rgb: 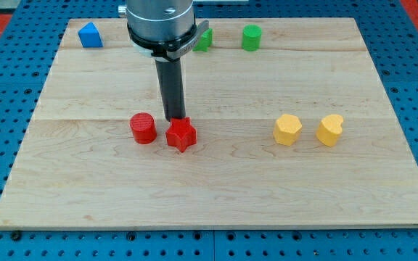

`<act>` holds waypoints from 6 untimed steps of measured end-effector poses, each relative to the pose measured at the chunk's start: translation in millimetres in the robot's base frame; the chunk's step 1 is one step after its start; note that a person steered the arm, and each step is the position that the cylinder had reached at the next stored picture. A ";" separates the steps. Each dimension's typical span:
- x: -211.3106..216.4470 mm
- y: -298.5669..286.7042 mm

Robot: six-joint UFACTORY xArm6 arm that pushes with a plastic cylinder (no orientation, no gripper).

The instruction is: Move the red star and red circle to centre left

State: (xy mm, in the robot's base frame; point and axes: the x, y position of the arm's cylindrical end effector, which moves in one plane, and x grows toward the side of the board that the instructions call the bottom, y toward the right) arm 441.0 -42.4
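Note:
The red star (181, 135) lies left of the board's middle, with the red circle (143, 128) close on its left, a small gap between them. My tip (175, 118) stands just above the star's upper edge in the view, touching or nearly touching it, and to the upper right of the circle. The dark rod rises from there to the arm's grey head at the view's top.
A blue block (89, 35) sits at the top left corner of the wooden board (85, 196). Two green blocks (204, 40) (251, 37) sit at the top, one partly hidden by the arm. A yellow hexagon (287, 130) and yellow heart (330, 130) lie at the right.

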 end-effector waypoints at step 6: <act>16.0 28.1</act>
